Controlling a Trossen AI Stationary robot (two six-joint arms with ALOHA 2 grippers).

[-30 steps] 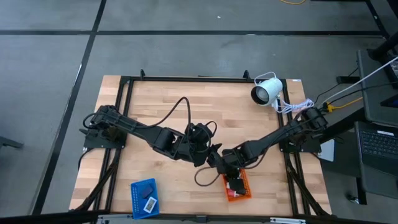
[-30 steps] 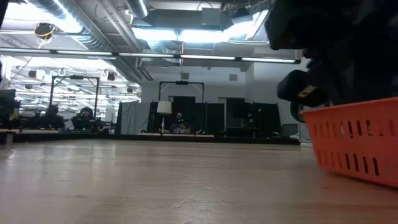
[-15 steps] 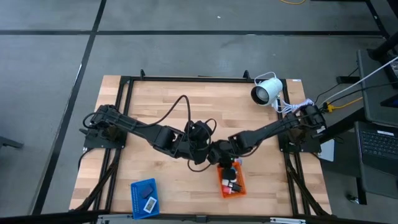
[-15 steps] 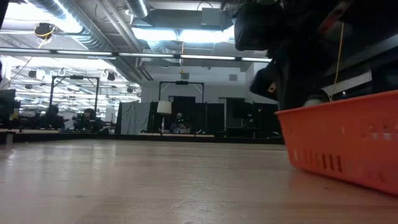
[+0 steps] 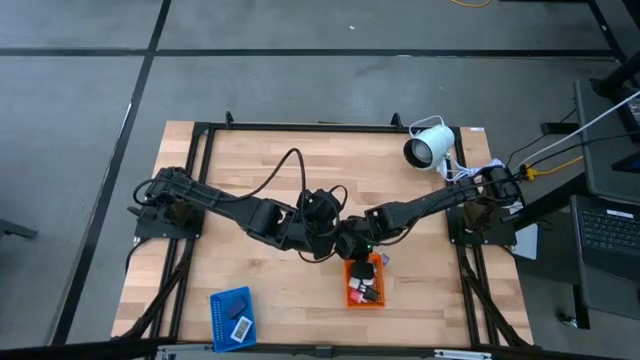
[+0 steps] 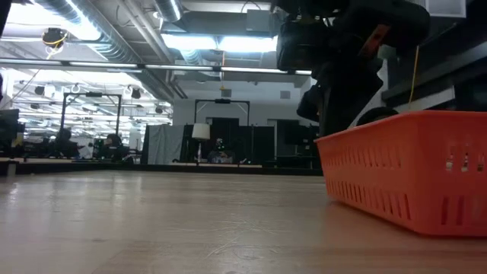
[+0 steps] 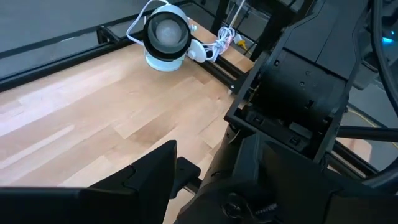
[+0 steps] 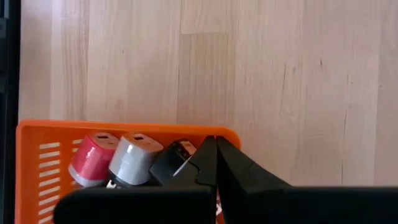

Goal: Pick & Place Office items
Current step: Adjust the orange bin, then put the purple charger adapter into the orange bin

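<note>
An orange tray (image 5: 350,286) sits near the table's middle, toward the near edge, and also shows in the low view (image 6: 396,167). It holds small chunks: a red one (image 8: 90,163), a grey-white one (image 8: 134,163) and a black one (image 8: 173,160). My right gripper (image 5: 358,255) is shut at the tray's far end. My left gripper (image 5: 328,243) hovers open just left of it and holds nothing. A blue tray (image 5: 216,320) by the near edge holds a dark-blue rectangle (image 5: 235,298) and a white piece (image 5: 241,327). My right gripper (image 8: 216,142) is shut on the orange tray's wall beside a far corner (image 8: 233,133), coming from above. A strip of orange (image 8: 218,208) shows between the fingers, which hide the rest of the contact. The tray's bottom (image 6: 380,217) rests flat on the table.
A white round lamp-like device (image 5: 428,148) with a coiled white cord stands at the far right corner, and shows in the left wrist view (image 7: 165,34). A black frame rail (image 5: 300,127) runs around the tabletop. Bare wood lies on the far half and left of the orange tray.
My right gripper has drawn back toward the table's left and far edges, staying shut. The orange tray has slid with it along the table, leftward and a little farther away, and has turned from slanted to nearly square with the table's edges.
</note>
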